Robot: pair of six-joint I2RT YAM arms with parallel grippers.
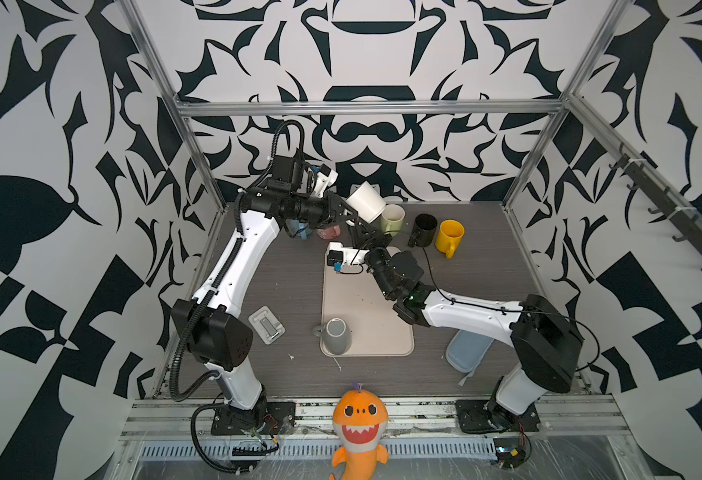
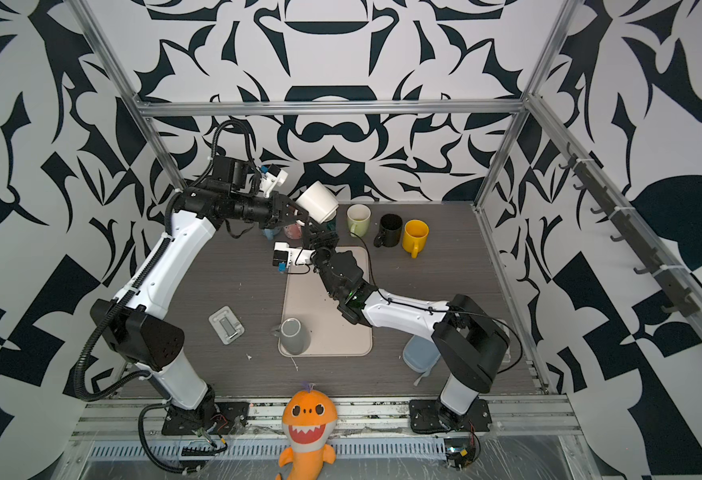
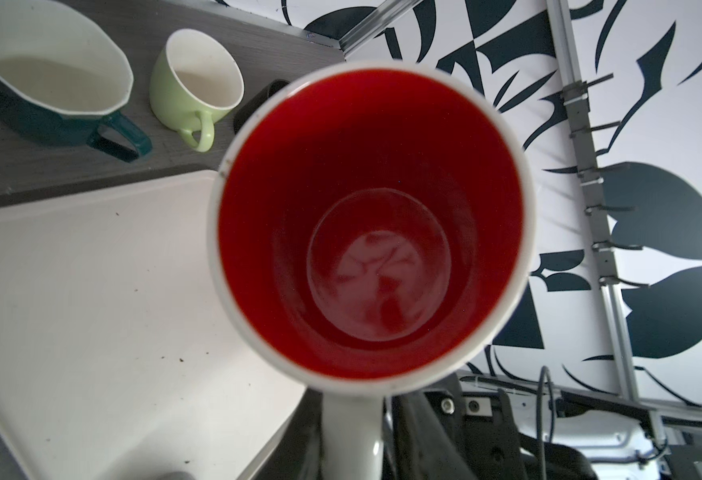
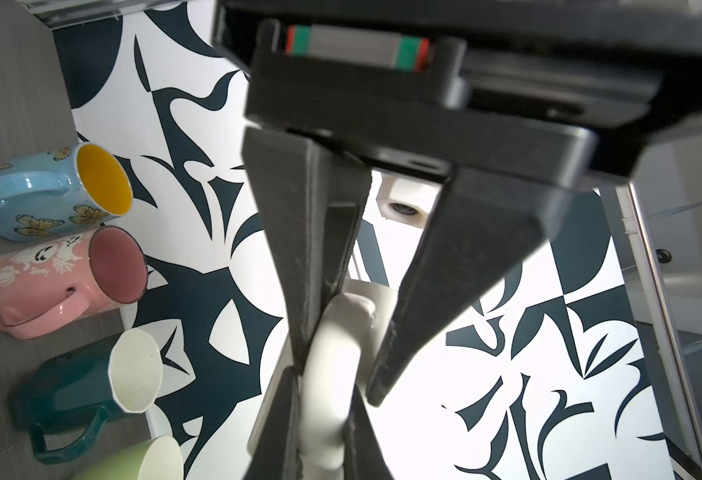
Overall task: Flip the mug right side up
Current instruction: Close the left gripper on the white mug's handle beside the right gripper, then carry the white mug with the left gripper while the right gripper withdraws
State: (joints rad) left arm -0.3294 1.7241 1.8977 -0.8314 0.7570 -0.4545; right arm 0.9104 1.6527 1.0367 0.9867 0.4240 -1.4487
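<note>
1. Both top views are evenly and softly lit from above; shadows under the arms on the grey table (image 1: 486,291) are faint and diffuse.
2. Both top views keep straight frame rails essentially straight out to the edges and corners, and look slightly soft overall.
3. In the left wrist view the white mug (image 3: 372,224) fills the centre; its red interior is shaded from 9 to 12 o'clock and bright at 3 o'clock, with pale wall reflections on its glossy bottom.
4. Its near rim is blurred.
5. In the right wrist view the black fingers (image 4: 457,270) are dark and out of focus against a bright, nearly blown-out wall at 6 o'clock.
</note>
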